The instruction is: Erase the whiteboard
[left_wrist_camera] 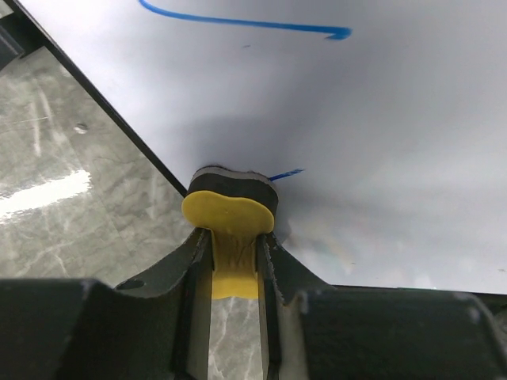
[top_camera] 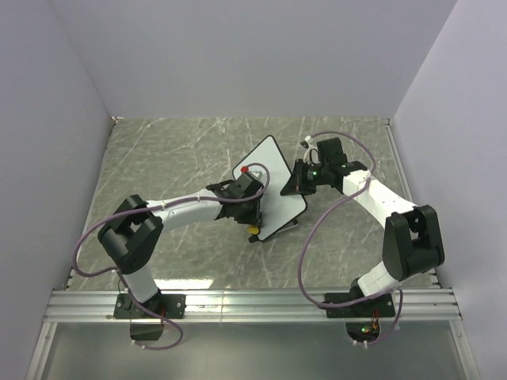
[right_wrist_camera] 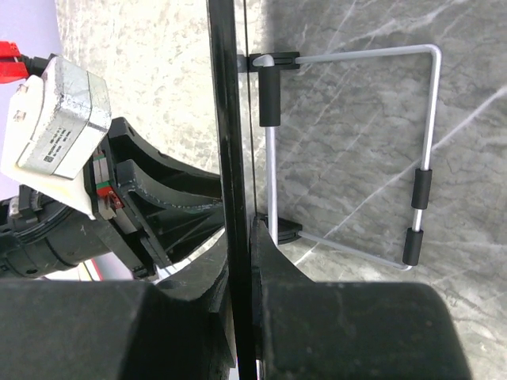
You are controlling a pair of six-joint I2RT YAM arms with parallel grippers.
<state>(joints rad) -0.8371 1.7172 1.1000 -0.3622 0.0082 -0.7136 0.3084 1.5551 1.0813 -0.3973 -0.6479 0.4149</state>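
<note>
You have bright, even light; glare streaks the table [left_wrist_camera: 47, 194], a soft shadow sits on the whiteboard [left_wrist_camera: 380, 119], and the left hand [left_wrist_camera: 232, 237] blurs up close.

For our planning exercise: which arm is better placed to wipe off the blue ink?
Left: the left hand presses the yellow eraser on the whiteboard near the blue line; the right hand clamps the rim.

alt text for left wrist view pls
Left tool shut on a yellow eraser, its black pad pressed to the whiteboard near the rim. A blue line crosses the top; a short blue mark sits beside the eraser.
</note>
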